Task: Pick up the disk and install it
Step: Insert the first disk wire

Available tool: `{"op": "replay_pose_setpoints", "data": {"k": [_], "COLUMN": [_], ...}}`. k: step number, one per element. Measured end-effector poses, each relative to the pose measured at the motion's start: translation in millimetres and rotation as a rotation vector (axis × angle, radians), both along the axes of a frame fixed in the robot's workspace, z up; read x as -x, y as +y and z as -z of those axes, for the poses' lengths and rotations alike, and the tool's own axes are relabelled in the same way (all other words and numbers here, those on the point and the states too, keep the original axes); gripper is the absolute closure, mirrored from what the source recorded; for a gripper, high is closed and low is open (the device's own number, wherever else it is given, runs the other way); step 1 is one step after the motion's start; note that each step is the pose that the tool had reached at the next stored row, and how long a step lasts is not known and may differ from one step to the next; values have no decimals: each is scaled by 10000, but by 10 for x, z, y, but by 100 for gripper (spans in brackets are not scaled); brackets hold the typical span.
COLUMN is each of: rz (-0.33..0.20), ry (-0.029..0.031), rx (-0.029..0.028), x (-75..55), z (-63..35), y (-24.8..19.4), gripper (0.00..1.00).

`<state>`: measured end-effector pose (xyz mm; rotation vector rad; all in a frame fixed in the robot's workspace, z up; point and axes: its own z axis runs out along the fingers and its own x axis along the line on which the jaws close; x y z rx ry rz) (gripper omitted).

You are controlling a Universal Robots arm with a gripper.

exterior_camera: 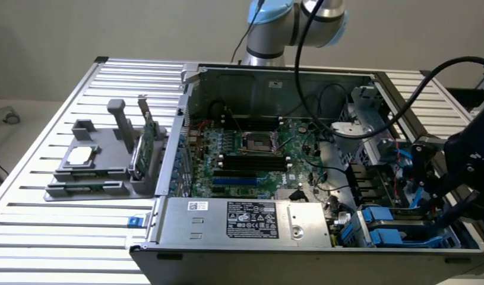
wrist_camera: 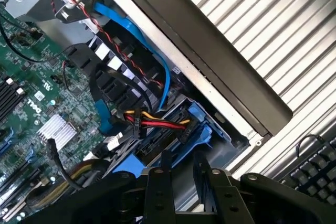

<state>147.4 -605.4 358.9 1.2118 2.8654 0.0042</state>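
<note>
My gripper (exterior_camera: 446, 199) hangs low inside the open computer case (exterior_camera: 186, 107), at the exterior view's right. It is just above the drive bay in the near corner. Blue plastic carriers (exterior_camera: 388, 224) sit in that bay. In the wrist view my gripper (wrist_camera: 182, 170) is right over a blue carrier (wrist_camera: 197, 124), with a red, yellow and black power lead (wrist_camera: 157, 121) plugged in beside it. The disk's metal body is hidden, and I cannot tell whether it is in the gripper or in the bay.
The motherboard (exterior_camera: 250, 154) fills the case floor, and the power supply (exterior_camera: 250, 219) lies along the near wall. Blue data cables (wrist_camera: 157, 61) and black wires run beside the bay. On the slatted table (exterior_camera: 67, 237) a grey fixture (exterior_camera: 99, 172) holds a chip and a green card. A keyboard (wrist_camera: 315, 171) lies outside the case.
</note>
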Motion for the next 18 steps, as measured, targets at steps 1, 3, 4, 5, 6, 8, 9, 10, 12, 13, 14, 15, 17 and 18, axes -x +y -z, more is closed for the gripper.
{"op": "replay_pose_setpoints", "data": {"k": [1, 3, 4, 5, 6, 8, 9, 10, 12, 13, 14, 15, 17, 18], "rz": [118, 368, 513, 670, 832, 1152, 1312, 1473, 1799, 1953, 2087, 2177, 2258, 2280], "ry": [0, 0, 0, 0, 1, 1, 1, 1, 1, 0, -1, -1, 2, 3], "rx": [-11, -38, -55, -77, -99, -144, -165, -186, -222, -233, -241, -251, -283, -298], "x": [0, 0, 0, 0, 0, 0, 0, 0, -1, -1, -1, -1, -4, -9], "z": [17, 49, 63, 77, 89, 114, 127, 139, 163, 169, 171, 172, 174, 174], "y": [0, 0, 0, 0, 0, 0, 0, 0, 0, 0, 0, 0, -1, 0], "gripper": [69, 69, 69, 69, 69, 69, 69, 69, 69, 69, 69, 69, 69, 69]}}
